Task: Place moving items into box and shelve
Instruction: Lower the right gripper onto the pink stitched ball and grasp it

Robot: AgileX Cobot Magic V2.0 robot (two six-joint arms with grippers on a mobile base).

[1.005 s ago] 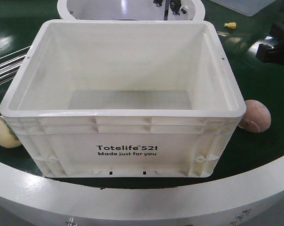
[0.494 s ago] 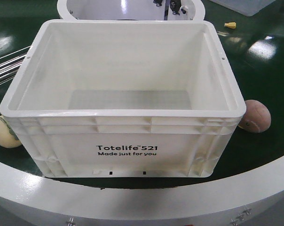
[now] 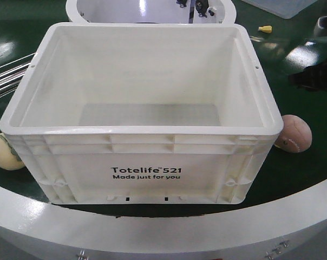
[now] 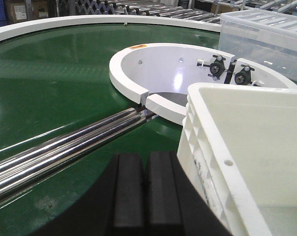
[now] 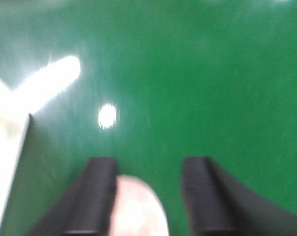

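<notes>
The box (image 3: 142, 162), a white crate printed "Totelife 521", stands empty on the green turntable. A pinkish-tan ball (image 3: 296, 134) lies against its right end and a cream ball (image 3: 5, 151) against its left end. In the right wrist view, which is blurred, my right gripper (image 5: 151, 196) is open above the green surface, and the pinkish ball (image 5: 138, 209) lies between its fingers, close to the left finger (image 5: 97, 196). My left gripper (image 4: 146, 191) is shut on nothing, high beside the box's left wall (image 4: 207, 162).
Steel rods (image 4: 65, 142) run across the green surface left of the box. A white inner ring (image 4: 138, 88) with black fittings sits behind it, with a clear plastic bin (image 4: 266, 39) beyond. A small yellow piece (image 3: 266, 29) lies at the back right. The white outer rim (image 3: 152, 227) curves along the front.
The dark right arm at the right edge of the front view left the picture, then came back lower down. Box and both balls have stayed put.
</notes>
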